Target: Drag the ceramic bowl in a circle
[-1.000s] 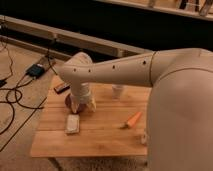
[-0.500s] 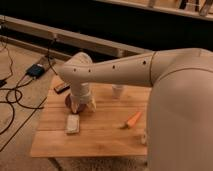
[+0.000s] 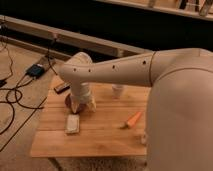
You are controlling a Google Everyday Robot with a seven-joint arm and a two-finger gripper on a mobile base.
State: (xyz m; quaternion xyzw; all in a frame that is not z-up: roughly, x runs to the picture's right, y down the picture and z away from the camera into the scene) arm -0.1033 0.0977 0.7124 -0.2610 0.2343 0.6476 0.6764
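Nothing has moved since the earlier frames: arm, hand and every thing on the tabletop lie as they did a second ago.

The hand (image 3: 83, 105) hangs straight down from the bent wrist of the big cream arm (image 3: 117, 72), which reaches in from the right of the picture and crosses the far part of the wooden tabletop (image 3: 102, 137). It is above the far left part of the tabletop, over the bowl (image 3: 68, 100). The hand stands part open. Its lower end covers part of the bowl, so whether it touches the rim or has hold of anything cannot be told.

The dark maroon bowl shows to the left of the hand and between its fingers, near the tabletop's left edge.

Just in front of the bowl and hand lies a pale block (image 3: 73, 123), flat, with its long side running toward the camera. A small white cup (image 3: 118, 91) stands upright farther back, near the middle of the tabletop and partly under the arm. An orange thing (image 3: 133, 119) lies tilted toward the right, well apart from the bowl. A dark flat thing (image 3: 61, 88) sits at the far left edge, behind the bowl.

On the floor to the left are a black box (image 3: 37, 70) and loose dark cables (image 3: 15, 97).
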